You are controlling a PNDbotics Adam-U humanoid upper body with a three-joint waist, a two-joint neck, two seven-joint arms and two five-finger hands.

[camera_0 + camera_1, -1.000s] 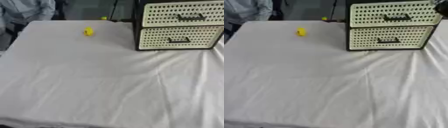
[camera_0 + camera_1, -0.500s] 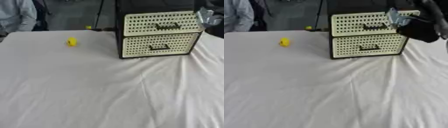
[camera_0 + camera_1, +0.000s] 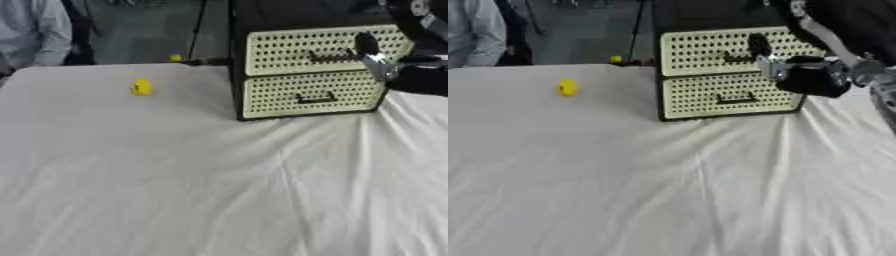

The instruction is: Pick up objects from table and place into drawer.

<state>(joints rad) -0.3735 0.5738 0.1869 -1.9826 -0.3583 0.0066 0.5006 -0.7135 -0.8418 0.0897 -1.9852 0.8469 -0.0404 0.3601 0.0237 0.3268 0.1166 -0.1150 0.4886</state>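
Note:
A small yellow object (image 3: 142, 87) lies on the white tablecloth (image 3: 175, 175) at the far left. A black-framed drawer unit (image 3: 238, 90) stands at the far right with two cream perforated drawers, both closed. My right hand (image 3: 811, 80) comes in from the upper right and hangs in front of the upper drawer (image 3: 297, 50), at the right end of its dark handle (image 3: 328, 57). The blur hides whether it touches the handle. The lower drawer's handle is uncovered. My left hand shows in neither view.
The cloth has wrinkles running from the drawer unit toward the near edge. A tiny yellow thing (image 3: 176, 58) sits beyond the table's far edge, by a dark stand.
The head has turned, shifting the whole picture. My right arm, barely in view a second ago, has come in from the right and now sits lower in front of the upper drawer's handle.

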